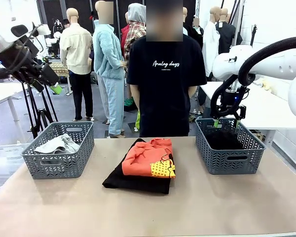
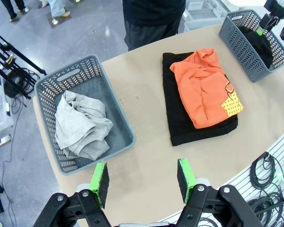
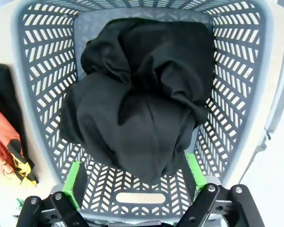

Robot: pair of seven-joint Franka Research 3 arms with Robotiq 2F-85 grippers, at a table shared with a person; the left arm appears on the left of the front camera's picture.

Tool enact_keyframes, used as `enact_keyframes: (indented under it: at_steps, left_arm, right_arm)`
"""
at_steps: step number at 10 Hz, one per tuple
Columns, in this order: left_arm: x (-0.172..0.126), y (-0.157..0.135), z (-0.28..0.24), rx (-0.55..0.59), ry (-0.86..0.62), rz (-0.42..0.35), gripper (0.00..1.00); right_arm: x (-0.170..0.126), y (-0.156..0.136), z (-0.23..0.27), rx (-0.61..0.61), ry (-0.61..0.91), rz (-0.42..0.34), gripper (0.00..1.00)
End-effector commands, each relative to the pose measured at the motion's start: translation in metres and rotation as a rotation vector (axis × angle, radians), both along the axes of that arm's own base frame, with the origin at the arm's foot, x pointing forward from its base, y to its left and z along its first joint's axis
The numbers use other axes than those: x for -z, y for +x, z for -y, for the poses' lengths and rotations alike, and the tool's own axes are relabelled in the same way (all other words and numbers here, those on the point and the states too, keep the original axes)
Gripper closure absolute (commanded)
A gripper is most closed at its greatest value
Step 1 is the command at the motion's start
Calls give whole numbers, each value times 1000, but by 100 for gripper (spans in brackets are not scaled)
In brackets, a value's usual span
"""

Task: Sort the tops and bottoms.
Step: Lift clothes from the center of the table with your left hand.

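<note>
Left basket holds grey top; right basket holds black bottom; right gripper hovers above, wide, empty; left gripper raised, parted, empty.

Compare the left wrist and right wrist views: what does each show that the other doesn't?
Left wrist view, not right wrist: the grey-white top in the left basket, the person, the open left end effector.
Right wrist view, not left wrist: floor and near handle slot of the right basket, close up.
Both: that basket, the crumpled black bottom inside, the open right end effector above it, the orange top on the folded black bottom.
</note>
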State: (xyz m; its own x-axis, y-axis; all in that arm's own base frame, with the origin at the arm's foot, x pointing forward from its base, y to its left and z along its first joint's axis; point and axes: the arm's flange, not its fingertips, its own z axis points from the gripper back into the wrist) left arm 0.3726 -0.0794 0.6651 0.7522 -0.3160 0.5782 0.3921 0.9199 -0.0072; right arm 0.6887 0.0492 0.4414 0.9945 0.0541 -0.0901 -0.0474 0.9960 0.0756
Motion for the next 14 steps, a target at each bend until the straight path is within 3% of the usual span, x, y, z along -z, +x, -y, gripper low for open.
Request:
enact_keyframes:
  at_steps: [1, 3, 9, 10, 12, 13, 14]
  left_arm:
    - [0, -1, 0, -9, -3, 4, 24]
    - [0, -1, 0, -9, -3, 4, 24]
    - [0, -1, 0, -9, -3, 4, 24]
    - [0, -1, 0, -9, -3, 4, 24]
    - [0, -1, 0, -9, -3, 4, 24]
    - [0, -1, 0, -9, -3, 4, 24]
    - [0, -1, 0, -9, -3, 4, 24]
  right_arm:
    - [1, -2, 2, -18, 0, 17, 0]
    - [0, 0, 0, 0, 0, 0, 0]
    - [-109, -88, -40, -284, 37, 312, 0]
    - [-117, -98, -40, -300, 51, 344, 0]
    - [-130, -118, -35, -324, 44, 491, 0]
    - [-147, -88, -50, -283, 16, 353, 0]
    - [-147, -88, -50, -283, 16, 353, 0]
